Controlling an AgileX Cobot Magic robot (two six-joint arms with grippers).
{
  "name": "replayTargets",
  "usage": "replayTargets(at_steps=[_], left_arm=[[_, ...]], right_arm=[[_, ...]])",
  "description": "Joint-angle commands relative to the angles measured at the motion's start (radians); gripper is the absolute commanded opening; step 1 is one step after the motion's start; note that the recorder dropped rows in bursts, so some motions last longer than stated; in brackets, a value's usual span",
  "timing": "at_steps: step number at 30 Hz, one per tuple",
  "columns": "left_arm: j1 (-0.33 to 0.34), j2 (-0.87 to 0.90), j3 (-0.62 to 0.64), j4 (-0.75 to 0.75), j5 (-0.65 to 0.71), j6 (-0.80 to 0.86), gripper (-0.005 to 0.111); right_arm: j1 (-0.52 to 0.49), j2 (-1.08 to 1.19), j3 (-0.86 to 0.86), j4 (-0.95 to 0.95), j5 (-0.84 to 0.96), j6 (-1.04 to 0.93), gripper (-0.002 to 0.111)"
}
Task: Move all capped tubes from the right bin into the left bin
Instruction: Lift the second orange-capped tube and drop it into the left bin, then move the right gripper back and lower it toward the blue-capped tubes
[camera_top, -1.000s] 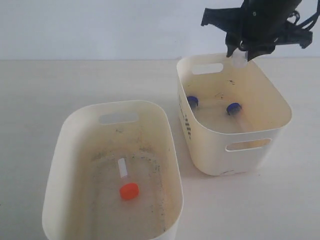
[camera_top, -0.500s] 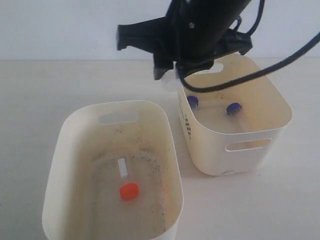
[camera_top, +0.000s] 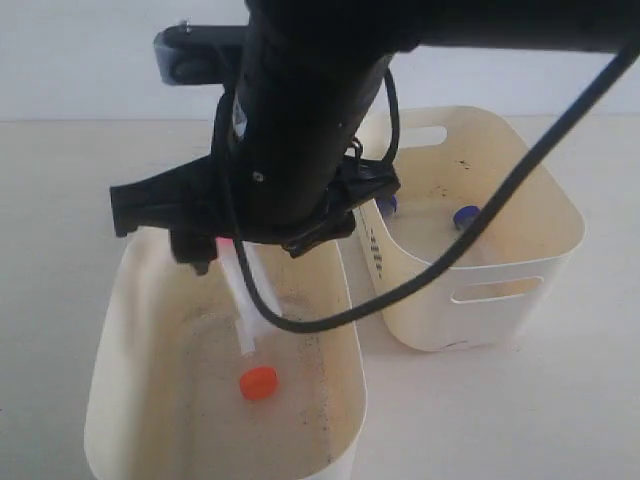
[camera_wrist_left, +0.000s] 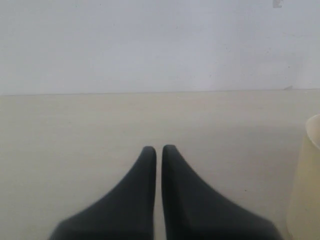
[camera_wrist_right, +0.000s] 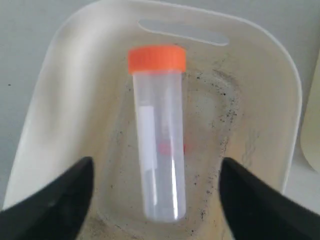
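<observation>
My right gripper (camera_top: 245, 250) (camera_wrist_right: 156, 167) hangs over the left bin (camera_top: 108, 340) (camera_wrist_right: 55, 105) with its jaws wide open. Between them, touching neither finger, is an orange-capped tube (camera_wrist_right: 159, 135) (camera_top: 240, 305), cap end up and tilted above the speckled floor. A second orange-capped tube (camera_top: 258, 382) lies on that floor. Two blue-capped tubes (camera_top: 466, 214) (camera_top: 386, 205) lie in the right bin (camera_top: 520, 250), partly hidden by the arm. My left gripper (camera_wrist_left: 158, 148) is shut with nothing in it, over bare table, and does not show in the exterior view.
The right arm's black body and cable (camera_top: 300, 120) cross the middle of the exterior view and cover the back of the left bin. A cream bin wall (camera_wrist_left: 305, 195) shows at the edge of the left wrist view. The two bins stand close together.
The right arm has swung left from the right bin to over the left bin, carrying the orange-capped tube. Its jaws have opened and let the tube go.
</observation>
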Motion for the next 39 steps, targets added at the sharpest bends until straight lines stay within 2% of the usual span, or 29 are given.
replayTargets(at_steps=[1,4,8,11,15,20,25,29,34,39], left_arm=[[0.0,0.003,-0.004,-0.006,-0.007,-0.01,0.004],[0.0,0.003,-0.004,-0.006,-0.007,-0.01,0.004],[0.0,0.003,-0.004,-0.006,-0.007,-0.01,0.004],[0.0,0.003,-0.004,-0.006,-0.007,-0.01,0.004],[0.0,0.003,-0.004,-0.006,-0.007,-0.01,0.004],[0.0,0.003,-0.004,-0.006,-0.007,-0.01,0.004],[0.0,0.003,-0.004,-0.006,-0.007,-0.01,0.004],[0.0,0.003,-0.004,-0.006,-0.007,-0.01,0.004],[0.0,0.003,-0.004,-0.006,-0.007,-0.01,0.004],[0.0,0.003,-0.004,-0.006,-0.007,-0.01,0.004]], right_arm=[[0.004,0.03,0.001,0.005,0.016,-0.061,0.086],[0.004,0.041,0.001,0.007,0.02,-0.062,0.069],[0.004,0.024,-0.006,-0.004,-0.009,-0.065,0.03],[-0.013,-0.022,-0.026,-0.123,0.0,-0.041,-0.001],[-0.095,-0.091,-0.055,-0.227,0.047,0.019,0.0],[-0.28,-0.118,-0.065,-0.22,0.125,-0.079,0.0],[-0.395,-0.063,-0.065,-0.215,0.183,-0.152,0.0],[-0.429,-0.005,-0.065,-0.184,0.155,-0.147,0.0],[-0.439,0.074,-0.065,-0.174,0.137,0.012,0.0],[-0.439,0.146,-0.065,-0.171,0.13,0.049,0.0]])
